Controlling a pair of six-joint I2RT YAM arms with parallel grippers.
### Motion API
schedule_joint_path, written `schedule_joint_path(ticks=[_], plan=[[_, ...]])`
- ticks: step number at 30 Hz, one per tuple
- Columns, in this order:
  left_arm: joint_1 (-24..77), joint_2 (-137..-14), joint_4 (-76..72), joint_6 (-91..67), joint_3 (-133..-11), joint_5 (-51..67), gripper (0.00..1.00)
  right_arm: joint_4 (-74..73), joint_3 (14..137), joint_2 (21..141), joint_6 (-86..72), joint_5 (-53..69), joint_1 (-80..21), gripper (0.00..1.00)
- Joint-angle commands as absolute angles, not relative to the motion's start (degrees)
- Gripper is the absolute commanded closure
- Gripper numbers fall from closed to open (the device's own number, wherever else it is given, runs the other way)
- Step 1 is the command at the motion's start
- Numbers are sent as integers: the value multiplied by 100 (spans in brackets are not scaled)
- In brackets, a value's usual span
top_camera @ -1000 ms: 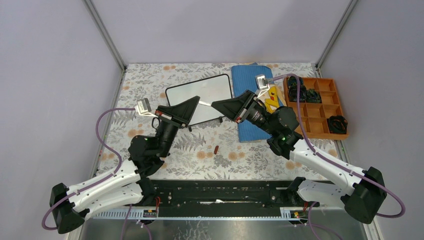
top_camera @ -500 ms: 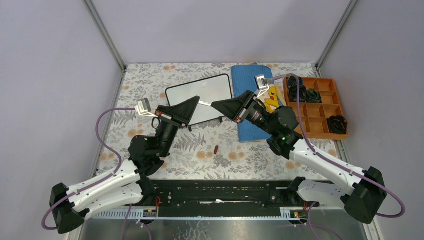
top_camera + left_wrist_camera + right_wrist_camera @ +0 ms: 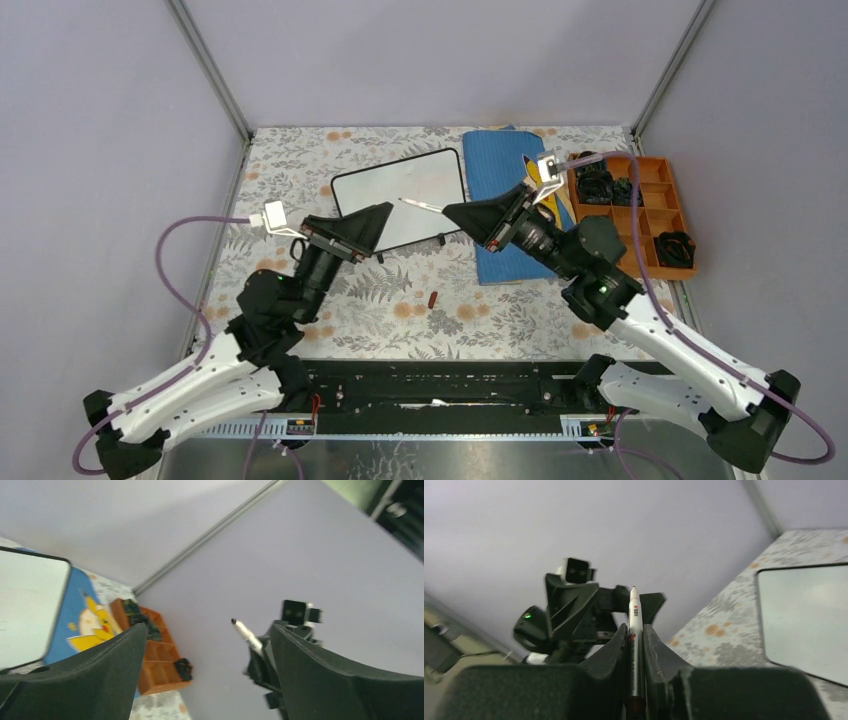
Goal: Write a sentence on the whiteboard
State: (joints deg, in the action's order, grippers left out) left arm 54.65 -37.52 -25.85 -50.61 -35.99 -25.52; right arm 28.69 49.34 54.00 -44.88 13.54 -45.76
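Your whiteboard (image 3: 395, 195) sits on the floral surface (image 3: 300, 160), just left of the blue cloth (image 3: 495, 165). It has a white face, a thin black rim, rounded corners and small black feet. Your right claw (image 3: 452, 212) is clenched on a marker (image 3: 422, 205) over the board. Your left claw (image 3: 380, 215) is spread wide, grasping nothing.

Whiteboard (image 3: 385, 190) white, blk rim. Cloth (image 3: 495, 165) blue w/ yellow figure. Tray (image 3: 632, 222) orange. Tabletop (image 3: 300, 160) grey leaf print, orange blooms. Marker (image 3: 634, 615) white, red lettering.
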Motion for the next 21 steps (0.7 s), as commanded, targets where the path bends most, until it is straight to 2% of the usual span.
schedule_joint_path(ticks=[1,6,12,16,21], plan=[[5476,-3456,-129,-3494,-4394,-2969,1,917,5635,4997,-2920,214,-4615,100],[5480,-3579,1911,-2338,-4954,-3698,1,-527,5884,4982,-2066,-829,-4616,100],[5443,-3975,2287,-1830,-5131,-3934,1,-771,5727,5170,-1903,-1490,-4617,100],[4903,-4612,2284,-2049,-5308,-3083,1,-767,5675,5431,-1963,-1555,-4615,100],[3354,-5081,2182,-2556,-5425,-1281,1,-537,5508,5538,-1992,-1483,-4617,100]])
